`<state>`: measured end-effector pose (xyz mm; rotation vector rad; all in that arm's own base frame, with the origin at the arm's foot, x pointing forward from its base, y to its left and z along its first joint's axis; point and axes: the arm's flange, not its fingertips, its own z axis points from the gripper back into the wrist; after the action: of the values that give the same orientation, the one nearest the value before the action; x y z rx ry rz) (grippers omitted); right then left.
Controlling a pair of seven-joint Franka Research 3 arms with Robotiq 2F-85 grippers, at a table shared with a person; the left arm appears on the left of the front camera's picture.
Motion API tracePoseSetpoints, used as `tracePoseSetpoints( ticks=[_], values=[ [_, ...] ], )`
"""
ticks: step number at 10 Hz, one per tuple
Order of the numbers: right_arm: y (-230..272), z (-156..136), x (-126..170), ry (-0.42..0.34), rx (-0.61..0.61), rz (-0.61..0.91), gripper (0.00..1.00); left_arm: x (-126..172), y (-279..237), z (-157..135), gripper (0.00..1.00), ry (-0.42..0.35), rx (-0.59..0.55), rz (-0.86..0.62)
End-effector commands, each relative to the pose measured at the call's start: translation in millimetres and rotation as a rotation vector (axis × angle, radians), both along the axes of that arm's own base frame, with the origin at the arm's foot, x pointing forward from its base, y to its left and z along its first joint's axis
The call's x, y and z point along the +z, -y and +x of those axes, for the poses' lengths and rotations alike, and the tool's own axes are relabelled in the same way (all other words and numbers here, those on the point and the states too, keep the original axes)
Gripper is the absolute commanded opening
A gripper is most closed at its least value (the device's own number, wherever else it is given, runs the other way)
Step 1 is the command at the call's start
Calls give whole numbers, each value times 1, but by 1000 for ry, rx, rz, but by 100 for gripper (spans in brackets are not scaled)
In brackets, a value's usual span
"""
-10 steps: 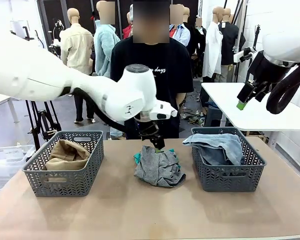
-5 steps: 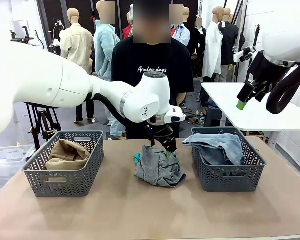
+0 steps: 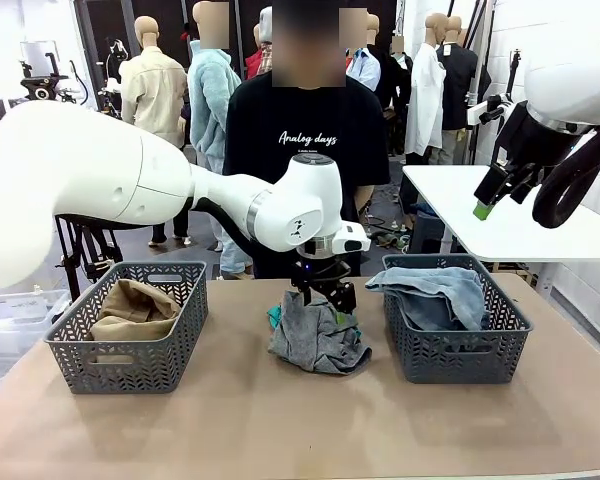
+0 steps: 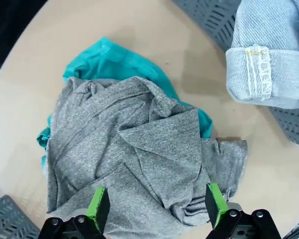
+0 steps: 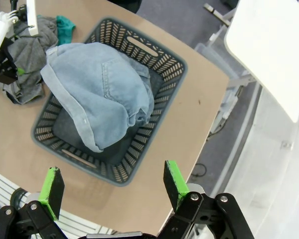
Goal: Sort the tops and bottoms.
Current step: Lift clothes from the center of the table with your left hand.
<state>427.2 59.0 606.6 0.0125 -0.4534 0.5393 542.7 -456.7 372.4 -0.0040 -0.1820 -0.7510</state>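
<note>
A crumpled heather-grey tee (image 3: 318, 342) lies mid-table on top of a teal-green tee (image 3: 274, 316). My left gripper (image 3: 326, 308) hangs open just above the pile's back edge; in the left wrist view its green pads (image 4: 98, 208) straddle the grey tee (image 4: 129, 159), with the teal tee (image 4: 114, 57) showing beyond. A tan top (image 3: 130, 305) fills the left basket (image 3: 130, 370). The denim bottoms (image 3: 430, 290) drape over the right basket (image 3: 460, 355). My right gripper (image 3: 488, 200) is open, high at the right; its own view (image 5: 112, 186) looks down on the denim (image 5: 99, 94).
A person in a black tee stands at the far edge behind the pile. A rolled denim cuff (image 4: 259, 69) overhangs the right basket's rim close to the pile. A white side table (image 3: 520, 220) stands to the right. Bare tabletop (image 3: 280, 430) spreads along the near side.
My left arm has swung to the right and come down, so its gripper now sits over the grey tee's right back part. The right arm has not moved.
</note>
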Motion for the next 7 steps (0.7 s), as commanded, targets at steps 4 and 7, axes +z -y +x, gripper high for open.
tracePoseSetpoints(
  ticks=[4, 7],
  values=[
    [-1, 0, -1, 0, -21, -17, 100, -15, -3, 6, 100, -55, 41, -21],
    [-1, 0, -1, 0, -21, -17, 100, -21, -2, 4, 100, -47, 28, 9]
  ],
)
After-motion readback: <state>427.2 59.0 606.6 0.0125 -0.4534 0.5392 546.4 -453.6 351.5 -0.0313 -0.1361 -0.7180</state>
